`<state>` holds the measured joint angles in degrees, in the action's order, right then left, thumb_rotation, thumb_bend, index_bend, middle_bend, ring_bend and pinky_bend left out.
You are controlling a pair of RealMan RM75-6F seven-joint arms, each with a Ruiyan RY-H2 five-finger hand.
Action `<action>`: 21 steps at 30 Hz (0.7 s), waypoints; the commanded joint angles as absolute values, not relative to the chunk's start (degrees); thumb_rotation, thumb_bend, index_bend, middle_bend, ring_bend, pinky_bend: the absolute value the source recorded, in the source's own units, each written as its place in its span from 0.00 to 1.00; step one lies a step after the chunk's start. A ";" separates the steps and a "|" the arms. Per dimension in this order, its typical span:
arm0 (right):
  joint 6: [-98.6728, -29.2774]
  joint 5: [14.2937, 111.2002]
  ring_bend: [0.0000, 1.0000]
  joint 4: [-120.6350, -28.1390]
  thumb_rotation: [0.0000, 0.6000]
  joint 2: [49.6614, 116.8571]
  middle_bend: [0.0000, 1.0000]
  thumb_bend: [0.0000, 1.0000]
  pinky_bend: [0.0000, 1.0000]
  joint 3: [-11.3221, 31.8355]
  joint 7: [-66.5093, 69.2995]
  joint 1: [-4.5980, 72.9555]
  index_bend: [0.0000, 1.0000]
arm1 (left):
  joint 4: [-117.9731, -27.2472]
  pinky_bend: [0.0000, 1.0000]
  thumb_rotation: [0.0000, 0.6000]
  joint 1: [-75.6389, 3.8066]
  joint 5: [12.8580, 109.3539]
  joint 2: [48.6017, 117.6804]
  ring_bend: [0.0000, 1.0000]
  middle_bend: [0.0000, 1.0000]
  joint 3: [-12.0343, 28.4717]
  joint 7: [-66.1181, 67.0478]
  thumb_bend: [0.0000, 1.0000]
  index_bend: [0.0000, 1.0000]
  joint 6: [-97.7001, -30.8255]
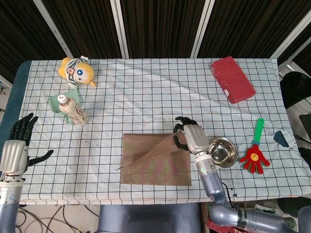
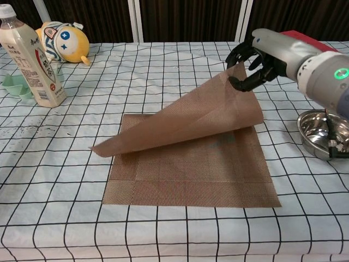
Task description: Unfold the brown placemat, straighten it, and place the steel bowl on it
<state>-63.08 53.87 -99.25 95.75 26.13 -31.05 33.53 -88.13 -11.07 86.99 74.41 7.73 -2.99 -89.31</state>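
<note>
Our right hand's fingers (image 2: pixel 241 83) are pinched on one corner of the brown placemat (image 2: pixel 191 164), and the right hand (image 2: pixel 265 54) holds that corner raised above the far right edge of the mat. The upper layer hangs from the grip as a slanted sheet, its free corner drooping toward the near left, while the lower layer lies flat on the checked cloth of the table (image 2: pixel 163 71).

To open it well, we judge we should carry the pinched corner away from the fold line in a low arc, keeping the sheet taut so it lays down without a crease, and let go only once it rests flat. The steel bowl (image 2: pixel 322 131) sits just right of the mat, so we should keep the forearm from knocking it.

Our left hand (image 1: pixel 17 150) hovers at the table's left edge, fingers spread wide, holding nothing.
</note>
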 commanded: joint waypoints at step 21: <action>-58.95 34.96 0.16 -62.43 1.00 106.72 0.17 0.34 0.22 36.97 -37.85 59.31 0.60 | -89.46 0.07 1.00 -11.51 86.06 72.90 0.02 0.00 7.29 -3.94 0.04 0.00 -86.96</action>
